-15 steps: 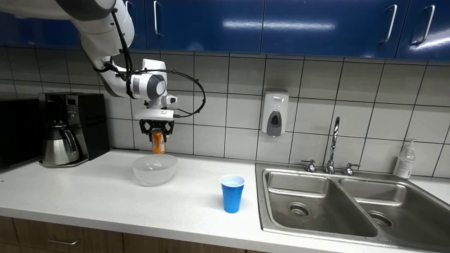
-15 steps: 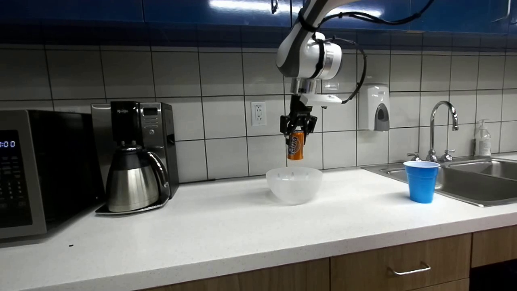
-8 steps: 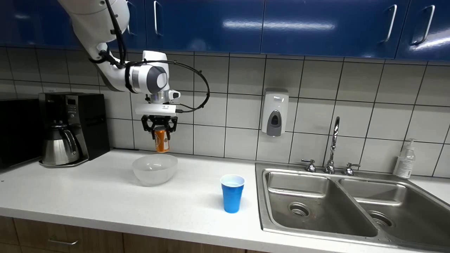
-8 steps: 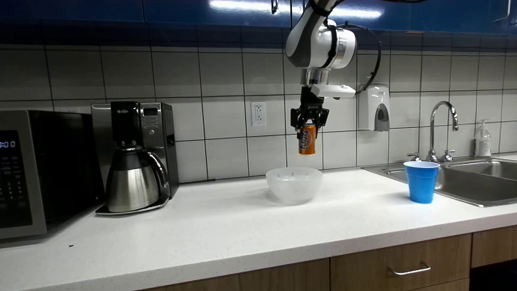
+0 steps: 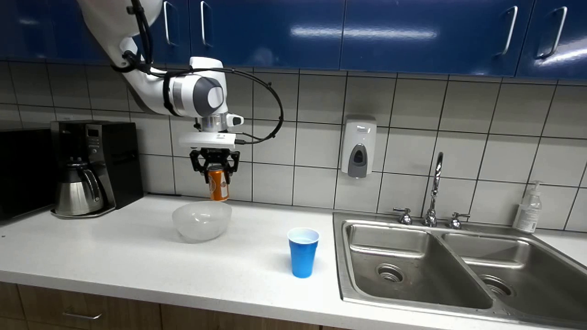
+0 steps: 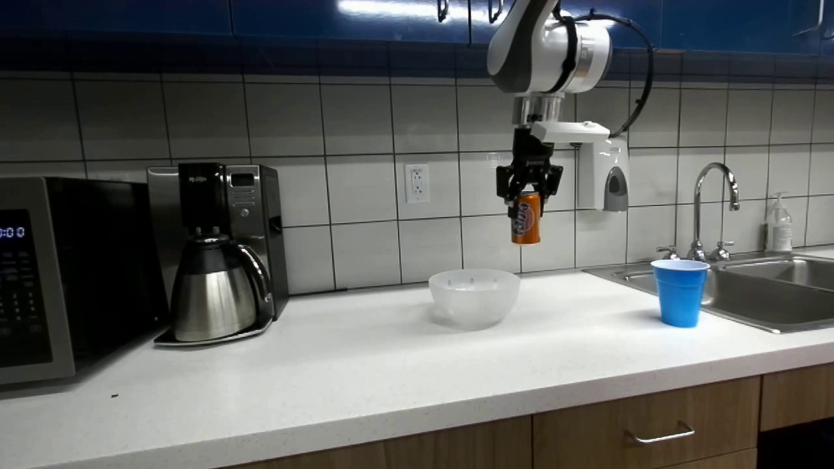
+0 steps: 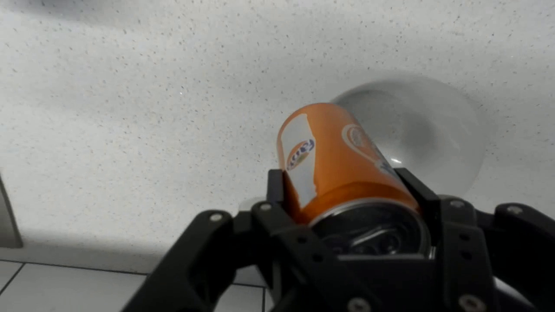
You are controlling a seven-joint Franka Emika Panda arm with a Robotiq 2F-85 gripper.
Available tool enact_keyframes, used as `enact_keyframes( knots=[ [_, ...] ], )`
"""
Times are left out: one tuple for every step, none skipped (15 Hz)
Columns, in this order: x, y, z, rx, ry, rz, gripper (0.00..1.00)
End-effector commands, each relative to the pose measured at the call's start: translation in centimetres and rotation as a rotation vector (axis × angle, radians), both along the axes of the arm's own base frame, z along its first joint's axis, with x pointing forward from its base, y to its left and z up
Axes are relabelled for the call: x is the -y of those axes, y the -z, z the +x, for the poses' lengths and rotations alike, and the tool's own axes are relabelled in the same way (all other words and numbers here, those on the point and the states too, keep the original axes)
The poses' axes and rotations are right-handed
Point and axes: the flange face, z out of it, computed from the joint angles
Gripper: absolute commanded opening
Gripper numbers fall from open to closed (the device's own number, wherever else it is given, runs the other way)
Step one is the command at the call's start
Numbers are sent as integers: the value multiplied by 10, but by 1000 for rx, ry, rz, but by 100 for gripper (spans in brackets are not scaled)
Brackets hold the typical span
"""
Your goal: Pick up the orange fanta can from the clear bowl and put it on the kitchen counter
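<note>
1. Your gripper has the orange fanta can pinched; pads press both flanks, toward the can's top end.
2. Can hangs roughly upright in the air over the kitchen counter, apart from the clear bowl. Exact height: you can't judge it from these views.
3. Can's top reads dark in your wrist view. Ring pull only dimly made out; the gripper's body cuts across the near edge of the lid.
4. Bowl, wrist view: can hides part of the rim, a finger covers more. In an exterior view you get small dark marks on its frosted wall; can't tell what they are.
5. Also in your wrist view: a pale rounded shape mostly behind a finger, a dim smear cut off at the top-left corner, a grey strip cut by the left edge. You can't name them surely.
6. Your arm runs out of the top in both exterior views. In an exterior view its white bracket overlaps the soap dispenser.
7. Blue cup stands upright on the counter, near the steel sink; cup's floor is out of your sight. Sink runs off the right edge in both exterior views.
8. Microwave is cut by the left edge; full clock reading uncertain.
</note>
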Motion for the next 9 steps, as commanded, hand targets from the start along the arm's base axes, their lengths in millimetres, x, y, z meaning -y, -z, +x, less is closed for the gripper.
enact_keyframes(
  knots=[
    [22, -13, -32, -15, 59, -33, 38],
    [29, -11, -38, -22, 73, -41, 38],
    [34, -9, -44, -29, 85, -47, 38],
    [39, -6, -49, -36, 95, -52, 38],
    [43, -4, -54, -40, 106, -55, 38],
    [47, 0, -59, -46, 116, -56, 38],
    [50, 3, -63, -54, 125, -56, 38],
    [53, 8, -67, -64, 133, -54, 38],
    [57, 13, -70, -74, 140, -50, 38]
  ],
)
